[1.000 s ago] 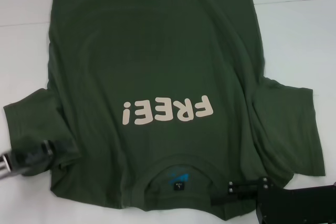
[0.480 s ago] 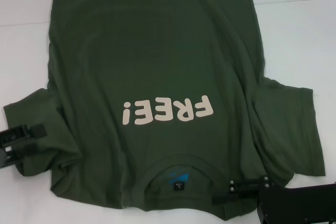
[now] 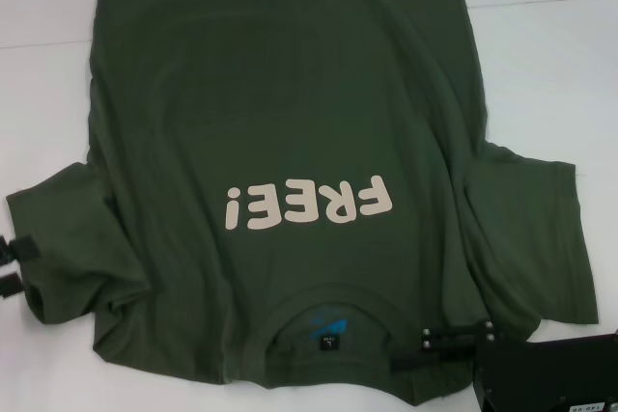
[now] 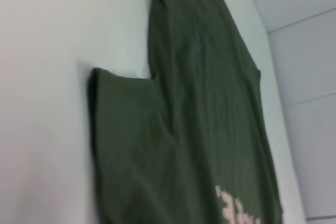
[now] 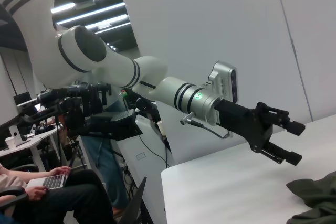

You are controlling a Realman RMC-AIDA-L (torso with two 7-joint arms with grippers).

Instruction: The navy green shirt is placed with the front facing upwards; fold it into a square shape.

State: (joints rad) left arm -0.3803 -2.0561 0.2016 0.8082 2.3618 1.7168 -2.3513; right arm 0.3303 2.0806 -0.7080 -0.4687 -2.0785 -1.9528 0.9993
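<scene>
Backing off leftward, the left gripper (image 3: 10,265) now shows only its open fingertips at the frame edge, clear of the left sleeve. That leaves the dark olive-green cotton T-shirt (image 3: 290,123) flat and unfolded, front up, on the white table (image 3: 550,74). Near the collar, the right gripper (image 3: 439,346) is at the right shoulder; I cannot tell its state. An office stands behind.
</scene>
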